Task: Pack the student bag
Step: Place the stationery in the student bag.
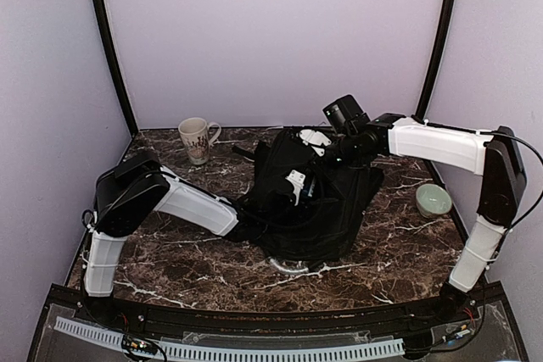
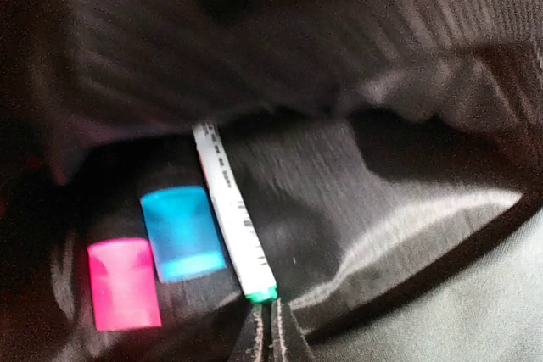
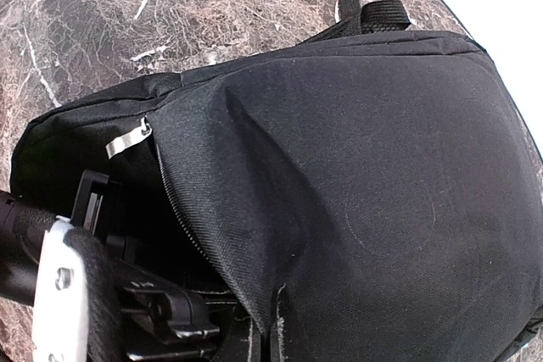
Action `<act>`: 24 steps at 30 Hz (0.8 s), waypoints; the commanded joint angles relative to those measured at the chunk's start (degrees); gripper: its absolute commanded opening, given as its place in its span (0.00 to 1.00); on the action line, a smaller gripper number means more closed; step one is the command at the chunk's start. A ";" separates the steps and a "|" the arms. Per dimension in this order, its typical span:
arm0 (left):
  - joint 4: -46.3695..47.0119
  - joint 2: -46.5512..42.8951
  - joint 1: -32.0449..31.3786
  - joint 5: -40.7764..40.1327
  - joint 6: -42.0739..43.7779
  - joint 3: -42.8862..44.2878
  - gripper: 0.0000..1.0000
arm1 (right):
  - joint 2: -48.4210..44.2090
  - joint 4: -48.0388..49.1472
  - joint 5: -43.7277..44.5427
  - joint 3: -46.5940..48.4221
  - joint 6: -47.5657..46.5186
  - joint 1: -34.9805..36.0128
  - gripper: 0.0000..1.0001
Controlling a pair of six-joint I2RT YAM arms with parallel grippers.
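Left gripper shut deep inside the student bag, a large black soft fabric backpack, while the right gripper pinches its cloth to hold the mouth open.

On my left wrist feed the jaws sit pressed together. The green end of a slim white plastic pen meets their tips, but I cannot tell whether it is nipped. Beside the pen, inside the bag, lie a blue-capped cylinder and a pink-capped cylinder — packed already, I judge. My right jaws are clamped on a fold of the bag near the silver zip pull, lifting the flap so the left arm has room. The bag lies mid dark marble table. A cream ceramic mug stands off its far-left corner and a pale green bowl off its right side. The print on the pen barrel and the mug's pattern are too blurred to read.
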 commanded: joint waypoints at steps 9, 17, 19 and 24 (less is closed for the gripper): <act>11.72 2.32 4.03 5.03 -4.11 0.40 0.10 | 0.19 0.95 -3.51 -0.74 -1.13 1.08 0.00; 12.37 -7.88 2.63 8.11 -3.82 -8.84 0.20 | 0.15 0.95 -3.18 -1.92 -2.64 0.55 0.00; 12.11 -11.69 1.89 8.15 -3.83 -11.92 0.21 | -0.15 1.02 -3.42 -2.43 -3.26 0.44 0.00; 3.47 -20.06 -0.32 10.01 -2.42 -16.67 0.23 | -0.30 -0.04 -4.41 -3.42 -6.43 0.44 0.09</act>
